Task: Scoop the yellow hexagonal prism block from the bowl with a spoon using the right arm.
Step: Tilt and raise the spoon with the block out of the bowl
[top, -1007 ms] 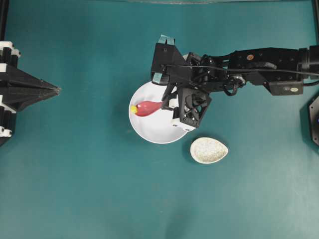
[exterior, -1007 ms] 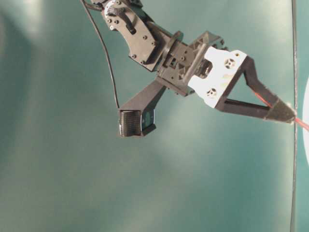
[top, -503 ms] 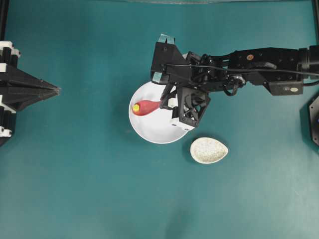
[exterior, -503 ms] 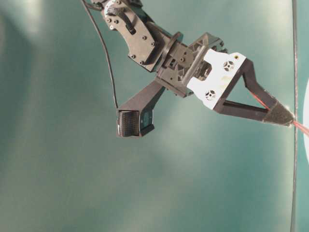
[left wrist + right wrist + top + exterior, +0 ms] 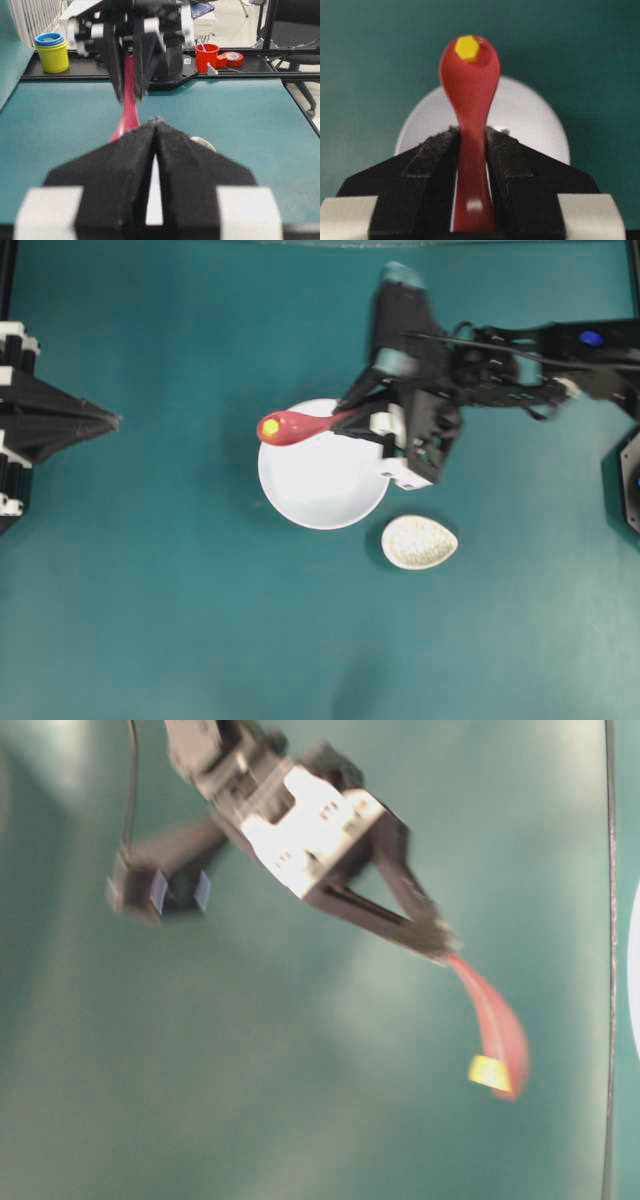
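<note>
Glossy white glazing marks the bowl [image 5: 322, 480], the largest item, judged heavy, rigid and breakable; nothing is seen lying in it. At about five o'clock from it a small speckled dish [image 5: 419, 542] is set, apart from it. The spoon [image 5: 300, 425], red-pink and smooth, is judged stiff but slippery, so the straight handle is the place to be taken; it is clamped there between the padded jaws of the right gripper [image 5: 471, 145], which are closed partway onto it. The scoop is held over the bowl's rim at about eleven o'clock. The yellow hexagonal prism block [image 5: 467, 48], tiny and judged very light, is carried near the scoop's tip and could easily be slid off by any tilt. The left gripper [image 5: 155, 129] is seen closed, holding nothing.
</note>
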